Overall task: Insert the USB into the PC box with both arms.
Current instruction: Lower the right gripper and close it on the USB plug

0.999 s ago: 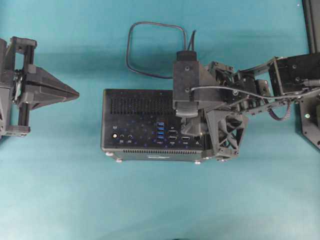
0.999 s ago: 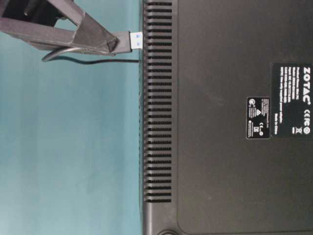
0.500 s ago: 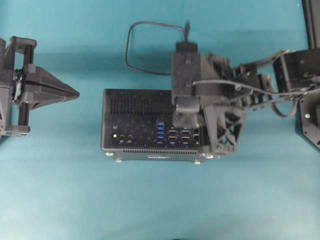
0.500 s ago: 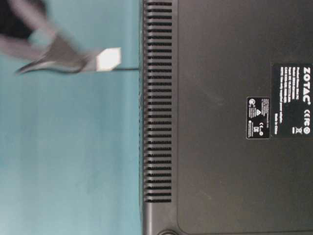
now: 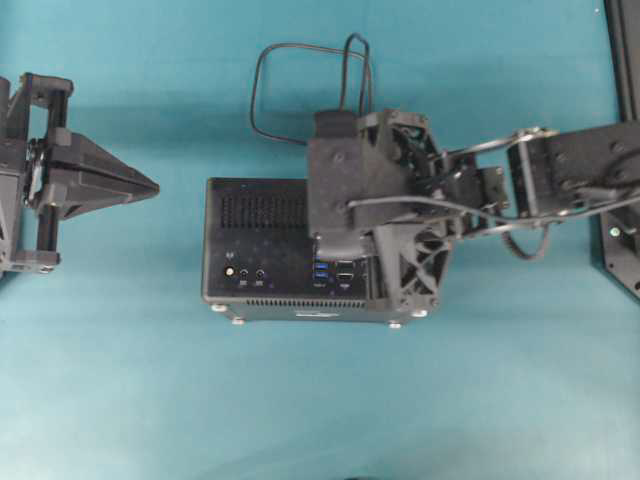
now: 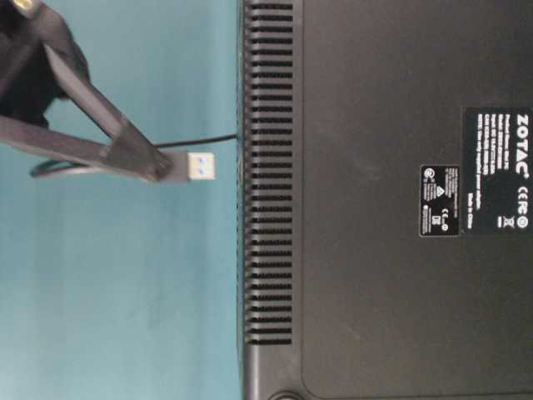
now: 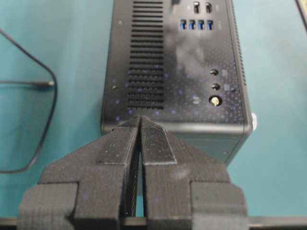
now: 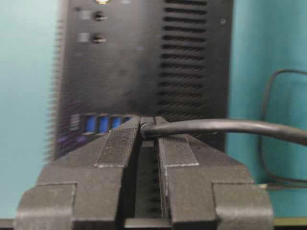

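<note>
The PC box (image 5: 258, 250) lies mid-table with its port face up; its blue ports (image 8: 100, 123) show just beyond my right fingertips. My right gripper (image 8: 147, 120) is shut on the USB plug, and the black cable (image 8: 216, 127) leaves it to the right. In the table-level view the plug's metal tip (image 6: 202, 165) pokes out of the right gripper (image 6: 171, 165), a short gap from the box's vented side (image 6: 266, 167). The cable loop (image 5: 300, 90) lies behind the box. My left gripper (image 5: 150, 187) is shut and empty, left of the box (image 7: 177, 62), apart from it.
The right arm's wrist housing (image 5: 345, 190) covers the box's right half from above. A black frame post (image 5: 622, 50) stands at the right edge. Teal table surface (image 5: 300, 400) surrounds the box.
The right arm has swung left across the box with the plug in its grip. In the table-level view the plug has moved down and slightly off the box's side. The left arm is still.
</note>
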Robot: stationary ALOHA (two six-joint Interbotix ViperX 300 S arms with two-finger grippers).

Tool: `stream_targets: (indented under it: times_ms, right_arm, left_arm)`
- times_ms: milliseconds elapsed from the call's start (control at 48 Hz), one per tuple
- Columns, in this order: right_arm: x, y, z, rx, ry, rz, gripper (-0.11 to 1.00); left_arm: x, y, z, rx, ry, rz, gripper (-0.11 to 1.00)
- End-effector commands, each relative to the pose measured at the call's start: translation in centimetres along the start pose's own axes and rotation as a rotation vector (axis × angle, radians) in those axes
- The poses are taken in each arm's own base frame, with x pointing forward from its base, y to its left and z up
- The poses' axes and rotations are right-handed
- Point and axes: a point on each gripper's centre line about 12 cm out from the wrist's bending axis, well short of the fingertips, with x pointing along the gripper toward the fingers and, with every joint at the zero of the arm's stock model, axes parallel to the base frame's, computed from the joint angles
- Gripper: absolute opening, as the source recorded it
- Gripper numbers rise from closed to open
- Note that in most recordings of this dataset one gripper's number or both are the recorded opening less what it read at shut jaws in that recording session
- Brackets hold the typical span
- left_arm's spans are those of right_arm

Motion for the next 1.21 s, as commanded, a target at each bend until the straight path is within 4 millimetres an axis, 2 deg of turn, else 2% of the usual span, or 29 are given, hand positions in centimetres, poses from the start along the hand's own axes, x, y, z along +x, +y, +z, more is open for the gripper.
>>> stream_targets:
  times_ms: [0,416,604,1187]
  right_arm:
    - [-0.9,-0.1,0.7,0.008,-0.041,-0.005,0.09]
    - [0.2,0.5,0.4,-0.003,-0.024,0.002,0.09]
    - [0.7,0.8,-0.3,-0.010,-0.005,0.005,0.09]
    - [0.8,1.5,-0.8,-0.023,0.021,0.011,0.09]
  left_arm:
    - [-0.1,0.0,0.6,0.003,-0.021,0.001,0.00]
    - [-0.1,0.0,0.4,0.000,-0.018,0.000,0.00]
    - [-0.1,0.0,0.4,0.002,-0.020,-0.001,0.00]
    - [-0.1,-0.1,0.4,-0.002,-0.026,-0.002,0.00]
